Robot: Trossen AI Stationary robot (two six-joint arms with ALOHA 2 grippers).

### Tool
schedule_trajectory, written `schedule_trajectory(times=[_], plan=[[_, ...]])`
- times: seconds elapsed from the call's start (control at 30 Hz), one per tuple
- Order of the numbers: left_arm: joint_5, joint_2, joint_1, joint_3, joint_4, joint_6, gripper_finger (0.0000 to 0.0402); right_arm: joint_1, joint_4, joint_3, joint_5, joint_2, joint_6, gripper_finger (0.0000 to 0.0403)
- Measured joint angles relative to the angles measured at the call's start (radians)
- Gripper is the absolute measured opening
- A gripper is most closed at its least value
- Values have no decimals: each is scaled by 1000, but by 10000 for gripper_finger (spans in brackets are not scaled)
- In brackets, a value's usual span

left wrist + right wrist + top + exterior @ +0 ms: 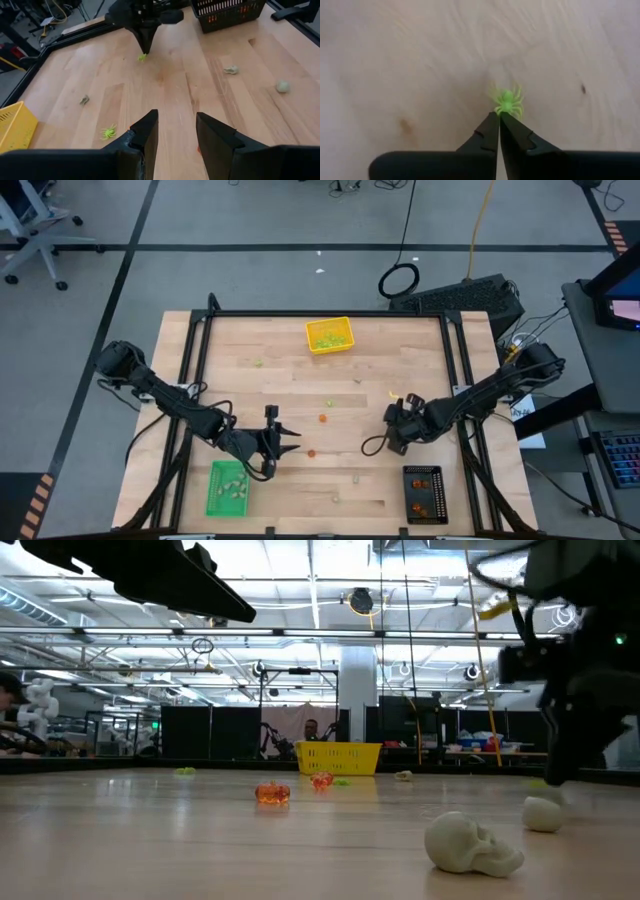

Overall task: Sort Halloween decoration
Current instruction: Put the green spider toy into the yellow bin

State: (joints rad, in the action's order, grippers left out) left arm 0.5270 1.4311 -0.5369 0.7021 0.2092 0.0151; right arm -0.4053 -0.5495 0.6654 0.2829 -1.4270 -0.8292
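Right, my right gripper (499, 116) is pressed together, tips touching a light green spider (508, 102) at twelve o'clock. Bare wood all round it. My left gripper (176, 131) is spread, an orange piece (322, 418) near, table edge (330, 313) well away.

Both arms (170, 405) are black and jointed, trailing dark cables, each ending in two matte black wedge-shaped fingers (145, 135).

Bare table (300, 395) between grippers; only orange, light green and pale tan pieces (322, 418) scattered there.
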Motion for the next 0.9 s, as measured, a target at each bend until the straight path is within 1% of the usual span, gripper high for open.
schedule_trajectory(times=[0.1,0.2,0.27,0.37,0.43,0.5,0.63,0.73,0.9], plan=[[0,0,0,0,0,0,132,-2,4,24,14,32,37,0],[0,0,0,0,0,0,132,-12,14,44,57,66,84,0],[0,0,0,0,0,0,132,-22,50,46,92,93,115,0],[0,0,0,0,0,0,132,-41,128,46,177,119,185,0],[0,0,0,0,0,0,132,-56,193,46,261,123,266,0],[0,0,0,0,0,0,132,-72,262,46,357,122,383,0],[0,0,0,0,0,0,132,-92,384,46,521,114,675,0],[1,0,0,0,0,19,132,-94,456,46,578,115,868,0],[10,0,10,0,2,47,132,-94,519,46,608,115,1151,0]])
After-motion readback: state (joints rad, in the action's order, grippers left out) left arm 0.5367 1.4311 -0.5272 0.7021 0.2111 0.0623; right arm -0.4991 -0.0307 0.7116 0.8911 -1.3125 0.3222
